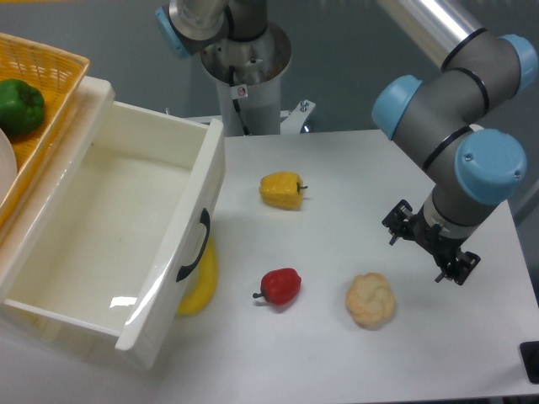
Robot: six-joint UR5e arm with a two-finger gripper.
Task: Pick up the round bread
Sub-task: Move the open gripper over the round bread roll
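The round bread is a pale beige, lumpy bun lying on the white table near the front right. My gripper hangs above the table just right of and behind the bread, not touching it. Its two black fingers stand well apart, so it is open and empty.
A red pepper lies left of the bread and a yellow bell pepper farther back. An open white drawer juts out at left with a yellow object under its front. A yellow basket holds a green pepper.
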